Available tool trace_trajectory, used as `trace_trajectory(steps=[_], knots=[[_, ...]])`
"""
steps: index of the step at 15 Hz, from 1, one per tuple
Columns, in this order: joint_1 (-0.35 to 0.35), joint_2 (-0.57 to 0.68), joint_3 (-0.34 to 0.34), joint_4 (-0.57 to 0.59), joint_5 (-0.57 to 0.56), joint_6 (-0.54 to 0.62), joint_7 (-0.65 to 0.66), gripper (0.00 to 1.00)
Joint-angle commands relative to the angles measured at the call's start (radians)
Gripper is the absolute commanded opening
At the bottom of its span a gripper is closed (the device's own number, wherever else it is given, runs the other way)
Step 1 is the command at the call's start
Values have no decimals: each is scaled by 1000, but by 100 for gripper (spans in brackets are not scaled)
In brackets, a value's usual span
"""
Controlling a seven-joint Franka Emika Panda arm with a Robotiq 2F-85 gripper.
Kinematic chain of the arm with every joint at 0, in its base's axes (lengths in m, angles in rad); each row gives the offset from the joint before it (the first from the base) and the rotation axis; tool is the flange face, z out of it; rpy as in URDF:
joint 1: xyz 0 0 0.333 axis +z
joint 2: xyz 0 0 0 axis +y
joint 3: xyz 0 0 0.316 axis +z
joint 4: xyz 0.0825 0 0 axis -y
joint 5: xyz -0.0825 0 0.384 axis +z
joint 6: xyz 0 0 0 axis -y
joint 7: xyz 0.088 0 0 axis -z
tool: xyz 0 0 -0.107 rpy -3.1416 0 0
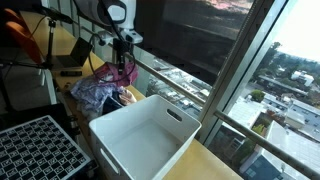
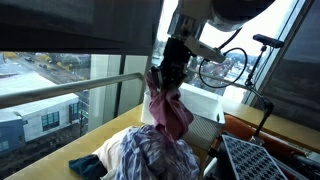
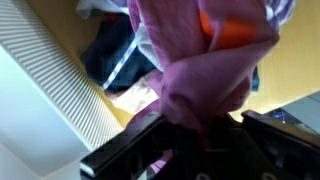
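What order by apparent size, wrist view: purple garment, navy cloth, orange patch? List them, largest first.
1. purple garment, gripped by the end effector; its nearness to the camera inflates it.
2. navy cloth.
3. orange patch.

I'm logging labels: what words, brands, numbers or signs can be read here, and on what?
No readable text: nothing shows on the purple cloth in the gripper, the clothes pile or the white bin.
The orange patch in the wrist view is too blurred to read.

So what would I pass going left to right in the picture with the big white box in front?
Black grid tray, pile of clothes, white bin, city window. The gripper holding the purple cloth overlaps the pile, so it's left out.
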Motion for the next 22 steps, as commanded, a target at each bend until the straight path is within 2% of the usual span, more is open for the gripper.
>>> trace_trajectory(steps=[1,4,8,9,10,16,18,22], knots=[[28,17,44,-144,11,90,41,4],[41,110,65,-188,32,152,34,4],[39,196,53,-175,38,191,7,4],[33,196,49,-170,40,190,-1,42],[28,191,45,-167,43,184,-6,43],[-6,20,37,-191,72,130,-26,86],[-11,-49,31,-199,51,110,-12,99],[-36,-165,38,-187,48,42,-14,100]])
